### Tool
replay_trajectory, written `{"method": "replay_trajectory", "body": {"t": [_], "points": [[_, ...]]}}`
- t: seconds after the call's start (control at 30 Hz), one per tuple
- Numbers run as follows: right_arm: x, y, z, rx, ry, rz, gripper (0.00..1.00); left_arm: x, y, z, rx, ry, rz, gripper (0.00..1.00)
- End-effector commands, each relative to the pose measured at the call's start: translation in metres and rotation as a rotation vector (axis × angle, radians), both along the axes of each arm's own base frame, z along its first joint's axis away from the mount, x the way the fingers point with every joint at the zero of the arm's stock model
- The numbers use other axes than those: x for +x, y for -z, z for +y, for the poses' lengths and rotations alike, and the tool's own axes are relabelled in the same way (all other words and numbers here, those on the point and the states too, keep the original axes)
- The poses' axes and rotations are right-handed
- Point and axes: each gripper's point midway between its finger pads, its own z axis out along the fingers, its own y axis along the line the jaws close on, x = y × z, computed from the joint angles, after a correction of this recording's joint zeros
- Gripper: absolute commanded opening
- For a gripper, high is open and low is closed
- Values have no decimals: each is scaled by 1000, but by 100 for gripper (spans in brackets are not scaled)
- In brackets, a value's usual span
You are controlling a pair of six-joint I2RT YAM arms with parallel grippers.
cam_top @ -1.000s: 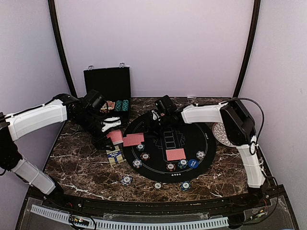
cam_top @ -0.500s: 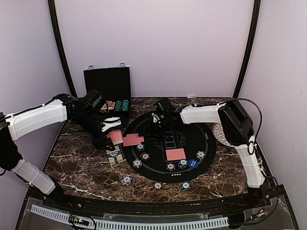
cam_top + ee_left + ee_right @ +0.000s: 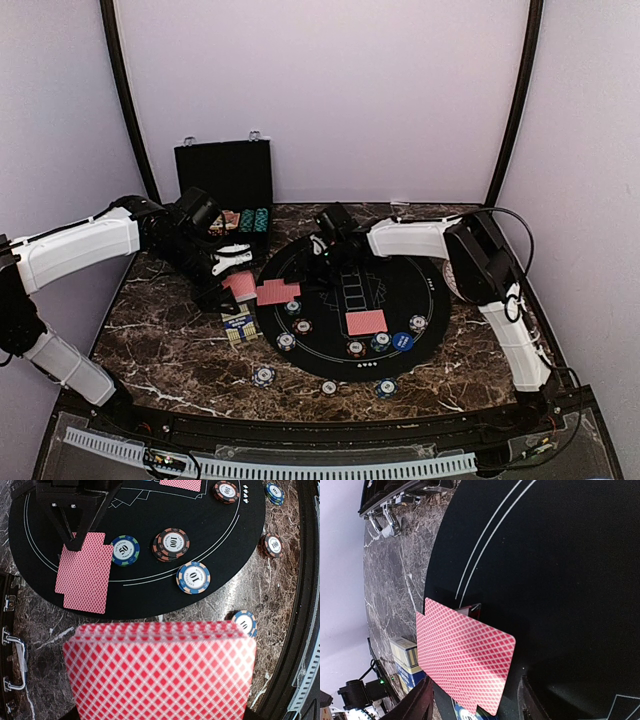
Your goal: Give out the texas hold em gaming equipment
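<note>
On the round striped chips numbers can be read: a chip marked 50 (image 3: 125,550), a chip marked 100 (image 3: 172,543) stacked on another, and a blue chip marked 10 (image 3: 193,577). All are laid on the round black felt mat (image 3: 210,535). More chips are scattered on the dark marble tabletop (image 3: 170,340). A deck of red-backed cards (image 3: 160,675), printed with a lattice pattern, is clamped in the left gripper (image 3: 230,280) just beside the mat edge. Two overlapped cards (image 3: 465,655) lie flat on the mat below the right gripper (image 3: 322,268), whose fingers are kept apart. In the open black case (image 3: 225,180) rows of chips (image 3: 250,218) are stored.
</note>
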Motion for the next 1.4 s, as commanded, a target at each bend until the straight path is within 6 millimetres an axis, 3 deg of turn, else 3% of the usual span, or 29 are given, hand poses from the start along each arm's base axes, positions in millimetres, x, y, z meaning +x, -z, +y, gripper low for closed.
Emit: {"method": "replay_trajectory", "body": {"t": [0.0,0.4,0.6,0.87,0.97,1.17,1.37], "points": [[-6,8,11,-33,-29,-16,59,-3,-12,0,-23,7,-16,0],[-12,3,25,-29,-53,-21,59,-4,-13,0,-26,8,-16,0],[-9,-5,16,-58,-48,-51,64,-5,-13,0,-25,9,-15,0],[-2,-63,-12,-1,14,-157,90,-4,-14,0,-27,8,-13,0],[-15,-84,-16,72,8,-162,91,-5,-15,-2,-35,12,-8,0],[-63,-127,-8,323,-45,-134,91,-3,-13,-2,-28,9,-10,0],[-111,-140,10,480,-98,-60,86,-2,-14,-3,-34,3,-12,0]]}}
